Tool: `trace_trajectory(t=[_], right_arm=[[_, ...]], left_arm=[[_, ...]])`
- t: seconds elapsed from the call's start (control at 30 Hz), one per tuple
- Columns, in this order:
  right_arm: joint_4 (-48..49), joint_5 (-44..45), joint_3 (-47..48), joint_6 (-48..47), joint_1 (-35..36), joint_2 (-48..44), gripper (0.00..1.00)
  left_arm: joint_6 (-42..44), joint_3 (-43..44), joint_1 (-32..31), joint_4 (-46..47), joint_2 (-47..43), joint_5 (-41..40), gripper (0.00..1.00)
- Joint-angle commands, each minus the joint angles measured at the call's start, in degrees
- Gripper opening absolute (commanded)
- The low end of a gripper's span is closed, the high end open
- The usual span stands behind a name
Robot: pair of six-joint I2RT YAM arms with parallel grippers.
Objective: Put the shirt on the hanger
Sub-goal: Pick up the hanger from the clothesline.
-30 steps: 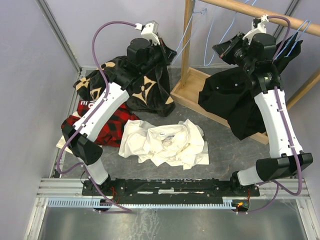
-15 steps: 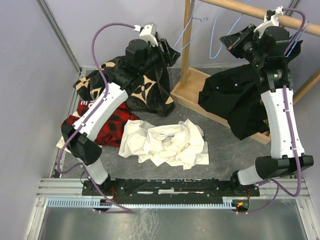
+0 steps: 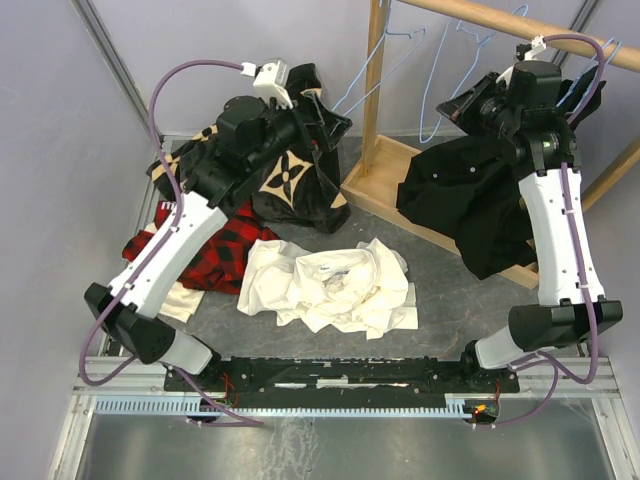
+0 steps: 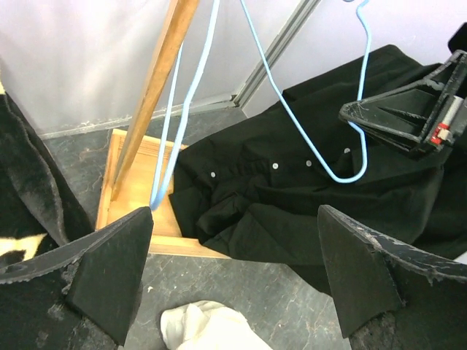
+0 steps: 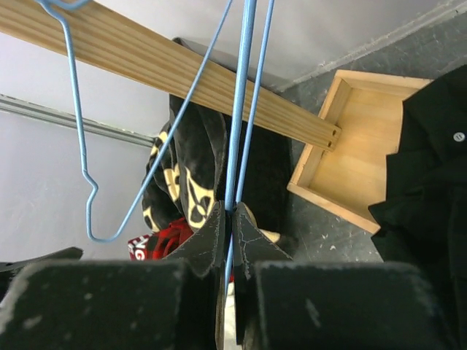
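**A:** Where is the shirt?

**B:** Your white dress shirt (image 3: 330, 285) lies crumpled on the grey worktop (image 3: 440, 300), centre frame, just ahead of the arm bases. Neither tool touches it. The red-and-black plaid shirt (image 3: 205, 262) lies just beside it on the left. Behind both is the black garment with tan flower marks (image 3: 290, 185).

**A:** And the hanger?

**B:** Your right tool (image 5: 230, 213), raised near the wooden rail (image 3: 500, 20), is closed on the light-blue wire hanger (image 5: 241, 109). The wire runs straight up from between the pinched fingers (image 5: 204, 240). The hanger is well apart from the white shirt, up over the black button-up shirt (image 3: 460, 200), which is heaped across the rack's wooden base (image 3: 385, 165). You cannot tell from these views whether the hanger's hook sits on the rail.

**A:** And the left tool?

**B:** Your left tool (image 4: 235, 213) stands wide open and holds nothing. It is lifted over the flower-marked garment and pointed toward the rack. Between its spread fingers (image 4: 109, 270), its wrist camera shows the black shirt, the rack's post (image 4: 155, 87) and the right tool pinching the blue wire. A corner of the white shirt shows at the bottom edge of that view.
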Motion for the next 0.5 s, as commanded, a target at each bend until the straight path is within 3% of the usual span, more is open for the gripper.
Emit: trace_trajectory(t=[0.0, 0.47], right_arm=[[-2.07, -1.19, -1.03, -2.26, -0.23, -2.5, 0.0], [-2.56, -7.2, -17.56, -11.07, -0.14, -18.75, 0.0]], left_arm=[[4.62, -4.02, 0.11, 1.02, -6.38, -0.51, 0.99], [10.43, -23.4, 0.01, -7.0, -27.25, -7.76, 0.99]])
